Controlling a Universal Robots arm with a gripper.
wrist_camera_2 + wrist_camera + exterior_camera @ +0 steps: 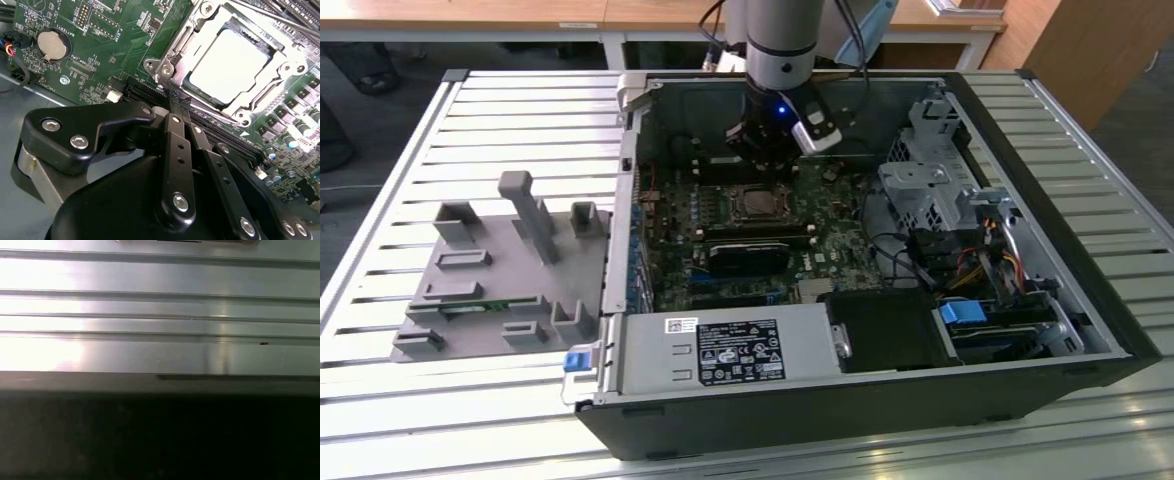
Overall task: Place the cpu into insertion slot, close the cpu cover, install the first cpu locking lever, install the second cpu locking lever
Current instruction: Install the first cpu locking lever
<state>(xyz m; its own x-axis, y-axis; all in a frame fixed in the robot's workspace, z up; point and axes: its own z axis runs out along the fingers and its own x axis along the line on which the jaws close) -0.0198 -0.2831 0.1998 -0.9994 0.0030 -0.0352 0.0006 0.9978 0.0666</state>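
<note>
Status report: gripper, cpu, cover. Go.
Gripper shut, tips at socket edge. Cpu seated in insertion slot. Cpu cover down over it. Nothing in the way.

The hand (176,102), fingers together, sits just beside the cpu cover (192,30) framing the cpu (231,65).

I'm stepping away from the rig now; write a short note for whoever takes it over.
Gripper: black fingers closed together, tips at the socket's edge, holding nothing visible.
Square silver-grey cpu sits in the dark insertion slot on the green motherboard.
Silver metal-frame cpu cover lies down over it.
Done: cpu placed, cover apparently closed.
Left: locking levers; whether either is latched is unclear.
</note>
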